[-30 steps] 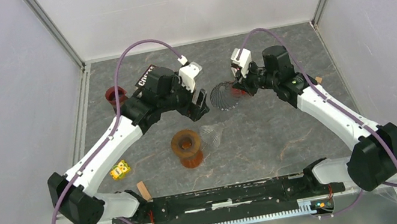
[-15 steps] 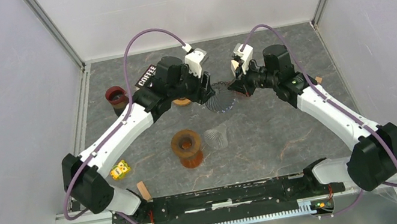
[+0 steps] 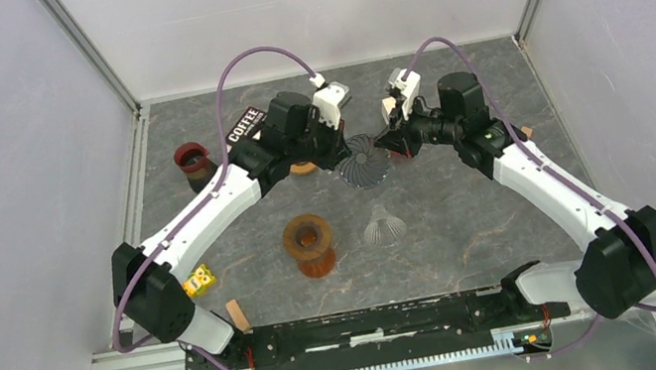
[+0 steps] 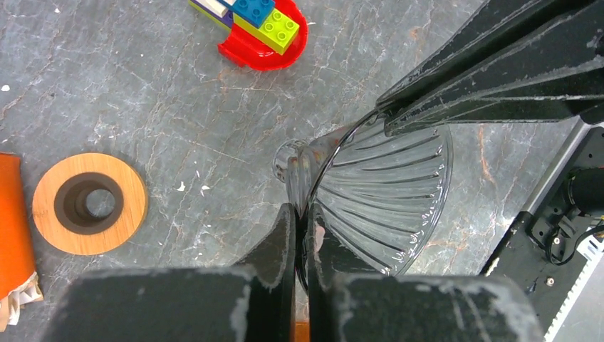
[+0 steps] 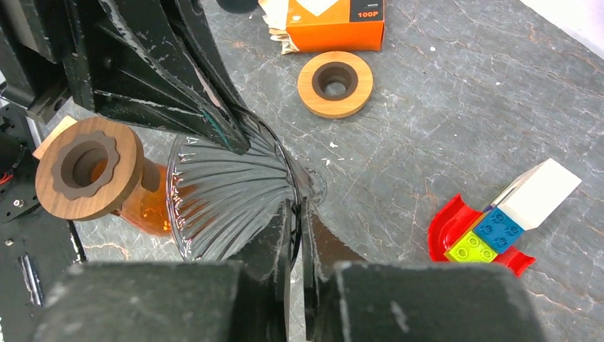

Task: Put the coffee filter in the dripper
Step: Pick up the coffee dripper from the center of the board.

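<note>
The dripper (image 3: 363,161), a clear ribbed glass cone, hangs above the table between both arms. My left gripper (image 4: 303,210) is shut on its rim (image 4: 384,192) from the left. My right gripper (image 5: 295,203) pinches the opposite rim (image 5: 228,192), with a thin slit between its fingers. In the top view the left gripper (image 3: 342,154) and right gripper (image 3: 385,145) face each other across the cone. Paper coffee filters (image 5: 274,32) stick out of an orange box (image 5: 335,25) lying on the table behind the left arm.
An amber carafe with a wooden collar (image 3: 310,243) stands near the middle, a pale ribbed glassy shape (image 3: 383,228) to its right. A wooden ring (image 4: 90,203) lies by the box. Toy bricks (image 5: 491,228), a red cup (image 3: 192,157), a COFFEE sign (image 3: 243,124) and a yellow toy (image 3: 198,281) lie around.
My left arm has reached right and shut its open jaws on the dripper's rim. The dripper has turned mouth-up. The right arm has stayed in place.
</note>
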Robot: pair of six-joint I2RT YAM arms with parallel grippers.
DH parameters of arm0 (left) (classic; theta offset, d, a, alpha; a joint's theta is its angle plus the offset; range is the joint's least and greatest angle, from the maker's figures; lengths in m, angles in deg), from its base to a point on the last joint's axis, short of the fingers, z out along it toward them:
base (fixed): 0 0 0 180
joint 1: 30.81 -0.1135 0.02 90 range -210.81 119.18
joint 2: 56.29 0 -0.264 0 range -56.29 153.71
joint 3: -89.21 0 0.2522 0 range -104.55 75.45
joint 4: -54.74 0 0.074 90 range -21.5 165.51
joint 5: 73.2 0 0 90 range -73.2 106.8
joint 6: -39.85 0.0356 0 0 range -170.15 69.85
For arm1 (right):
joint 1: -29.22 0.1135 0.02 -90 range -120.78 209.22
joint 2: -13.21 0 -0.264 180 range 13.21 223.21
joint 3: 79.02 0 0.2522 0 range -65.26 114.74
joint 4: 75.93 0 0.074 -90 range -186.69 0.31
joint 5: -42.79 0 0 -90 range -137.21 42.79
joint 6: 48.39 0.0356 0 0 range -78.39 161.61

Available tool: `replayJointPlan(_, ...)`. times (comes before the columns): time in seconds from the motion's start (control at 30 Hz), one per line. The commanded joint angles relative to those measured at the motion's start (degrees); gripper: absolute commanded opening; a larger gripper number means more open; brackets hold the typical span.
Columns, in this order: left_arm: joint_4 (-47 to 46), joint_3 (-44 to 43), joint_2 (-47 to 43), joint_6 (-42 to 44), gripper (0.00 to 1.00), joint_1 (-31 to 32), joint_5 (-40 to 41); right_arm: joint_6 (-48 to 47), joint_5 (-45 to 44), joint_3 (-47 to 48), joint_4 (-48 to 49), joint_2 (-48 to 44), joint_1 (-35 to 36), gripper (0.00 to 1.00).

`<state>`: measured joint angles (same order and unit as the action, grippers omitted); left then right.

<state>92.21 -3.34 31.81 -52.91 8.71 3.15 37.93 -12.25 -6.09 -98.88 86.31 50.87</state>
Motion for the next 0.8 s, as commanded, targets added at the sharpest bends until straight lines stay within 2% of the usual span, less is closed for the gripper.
replayJointPlan(0.0, 3.82, -5.21, -0.51, -1.78, 0.02, -0.64, -1.64, -4.18, 1.69, 3.45, 0.13, -2.40, 0.24, 0.22)
replayJointPlan(0.1, 8.43, -5.96, -2.49, -2.24, 0.02, -2.22, -3.65, -12.93, 1.51, 7.32, -6.12, -3.30, 0.30, 0.63)
replayJointPlan(0.17, 12.91, -7.23, -3.85, -2.38, 0.02, -3.85, -5.56, -21.48, 1.75, 9.86, -10.38, -4.74, 0.32, 0.77)
replayJointPlan(0.2, 14.98, -8.04, -4.40, -2.49, 0.02, -4.87, -6.81, -25.08, 2.16, 10.67, -12.56, -5.49, 0.41, 0.80)
replayJointPlan(0.3, 22.20, -9.81, -6.01, -1.97, 0.02, -7.69, -9.67, -39.15, 5.87, 12.87, -20.90, -8.11, 1.99, 0.85)
replayJointPlan(0.37, 26.62, -10.95, -6.88, -1.14, 0.02, -9.16, -11.69, -47.67, 5.35, 13.54, -27.18, -9.06, 6.43, 0.89)
replayJointPlan(0.5, 34.54, -12.04, -7.80, 0.14, 0.02, -10.63, -15.01, -51.82, -6.70, 12.39, -29.99, -8.78, 20.36, 0.87)
replayJointPlan(0.6, 35.79, -9.26, -11.15, 1.65, 0.02, -11.93, -14.77, -53.27, -13.95, 13.44, -29.70, -5.81, 31.20, 0.83)
replayJointPlan(0.77, 35.72, -5.55, -13.29, 1.42, 0.02, -13.75, -17.94, -55.71, -26.27, 14.04, -29.82, -0.47, 40.92, 0.74)
